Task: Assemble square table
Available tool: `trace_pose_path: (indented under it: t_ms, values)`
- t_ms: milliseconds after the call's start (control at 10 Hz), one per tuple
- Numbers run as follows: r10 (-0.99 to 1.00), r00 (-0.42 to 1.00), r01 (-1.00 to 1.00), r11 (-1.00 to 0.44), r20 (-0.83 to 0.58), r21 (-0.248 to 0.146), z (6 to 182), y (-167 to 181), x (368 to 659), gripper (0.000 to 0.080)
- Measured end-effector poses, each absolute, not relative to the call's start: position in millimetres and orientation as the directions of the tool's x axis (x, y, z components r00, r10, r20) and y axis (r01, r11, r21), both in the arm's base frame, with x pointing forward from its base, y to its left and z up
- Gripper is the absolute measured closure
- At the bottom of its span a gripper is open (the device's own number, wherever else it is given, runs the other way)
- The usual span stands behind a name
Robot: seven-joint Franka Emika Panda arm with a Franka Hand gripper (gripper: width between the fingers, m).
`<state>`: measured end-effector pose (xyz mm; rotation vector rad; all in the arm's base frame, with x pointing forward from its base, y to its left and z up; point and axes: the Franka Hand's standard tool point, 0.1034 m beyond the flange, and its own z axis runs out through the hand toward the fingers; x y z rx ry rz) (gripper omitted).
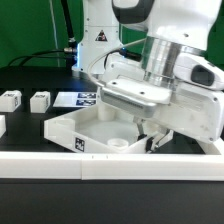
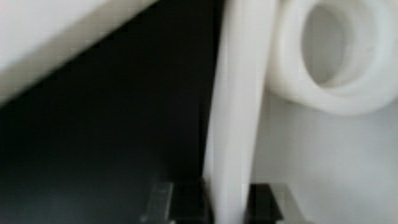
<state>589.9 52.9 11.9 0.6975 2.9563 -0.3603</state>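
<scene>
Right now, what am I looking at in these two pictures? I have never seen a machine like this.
The big white machine is a robot arm with a two-finger gripper. One picture comes from a camera standing off the arm, the other from a camera on its wrist, by the fingers. On the black table lie a white square tabletop, short white legs and a flat marker board. The gripper is shut on the tabletop's raised edge, next to a round corner socket.
</scene>
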Motion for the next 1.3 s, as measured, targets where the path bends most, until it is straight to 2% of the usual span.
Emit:
trace_pose_path:
  t_ms: [100, 500, 600, 700, 800, 1000, 1300]
  values:
    - [0.383, -0.918, 0.397, 0.887, -0.103, -0.236, 11.4, 54, 587, 0.0725]
    - [0.249, -0.966, 0.258, 0.931, -0.067, -0.259, 10.6, 46, 583, 0.0725]
    - [0.151, -0.987, 0.158, 0.953, -0.047, -0.258, 10.2, 44, 582, 0.0725]
    - [-0.054, -0.998, -0.045, 0.976, -0.036, -0.215, 9.2, 42, 581, 0.0726]
    - [-0.082, -0.996, -0.073, 0.976, -0.036, -0.203, 8.9, 40, 581, 0.0726]
    - [-0.19, -0.982, -0.183, 0.961, -0.014, -0.206, 8.9, 48, 580, 0.0724]
    - [-0.207, -0.978, -0.208, 0.955, 0.028, -0.212, 9.2, 60, 582, 0.0716]
